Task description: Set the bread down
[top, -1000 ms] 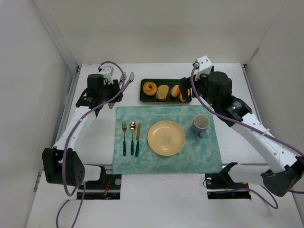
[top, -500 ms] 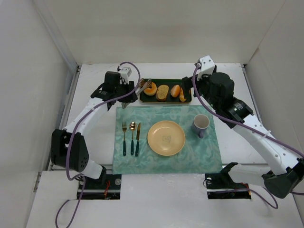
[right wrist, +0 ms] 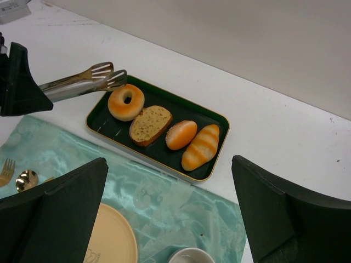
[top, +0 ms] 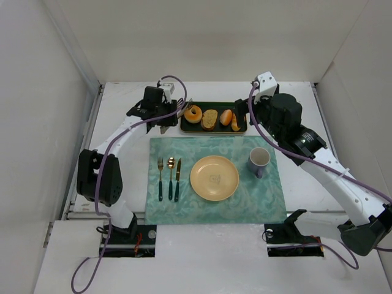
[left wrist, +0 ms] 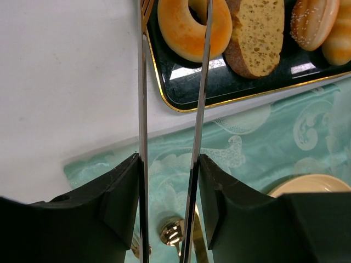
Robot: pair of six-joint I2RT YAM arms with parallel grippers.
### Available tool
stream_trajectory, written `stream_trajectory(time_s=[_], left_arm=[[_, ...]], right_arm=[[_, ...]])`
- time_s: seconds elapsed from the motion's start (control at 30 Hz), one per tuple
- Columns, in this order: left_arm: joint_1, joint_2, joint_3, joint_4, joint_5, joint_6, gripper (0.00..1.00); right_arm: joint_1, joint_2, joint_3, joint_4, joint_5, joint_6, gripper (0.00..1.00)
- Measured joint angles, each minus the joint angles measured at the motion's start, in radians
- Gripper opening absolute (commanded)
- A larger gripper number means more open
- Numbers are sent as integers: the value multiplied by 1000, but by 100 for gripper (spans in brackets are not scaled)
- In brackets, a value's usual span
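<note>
A dark green tray [top: 184, 127] holds a ring donut [top: 193, 114], a brown bread slice [top: 209, 119], a round bun [top: 226, 116] and a striped roll [top: 236, 122]. My left gripper [top: 160, 111] is shut on metal tongs [top: 177, 109]. The tongs' arms [left wrist: 202, 82] are spread, with their tips at the donut [left wrist: 194, 27], one on either side of its left half. In the right wrist view the tongs [right wrist: 82, 81] hover just left of the donut [right wrist: 126, 102]. My right gripper [right wrist: 170, 213] is open and empty above the tray's right end.
A teal placemat [top: 184, 202] carries a yellow plate [top: 214, 177], a light purple cup [top: 258, 160], and a fork, spoon and knife [top: 169, 177]. White walls enclose the table on three sides.
My left arm has swung right from the table's left side, bringing the tongs to the tray's left end at the donut. The right arm has barely moved.
</note>
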Motion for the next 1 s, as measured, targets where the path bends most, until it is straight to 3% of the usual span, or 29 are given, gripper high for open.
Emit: stream_trajectory(time_s=[0.5,0.6,0.7,0.83,1.0], left_arm=[[-1,130,71,-29,-12,31,40],[-1,136,80,-34,-10,36,30],[-1,136,81,-38,-7,44,26],[-1,137,82,-45,-3,50,11],[-2,136,82,-47,-3,51,8]], right_arm=[[0,0,0,0,0,0,100],[0,0,0,0,0,0,100],[0,0,0,0,0,0,100],[0,0,0,0,4,0,100],[0,0,0,0,5,0,100]])
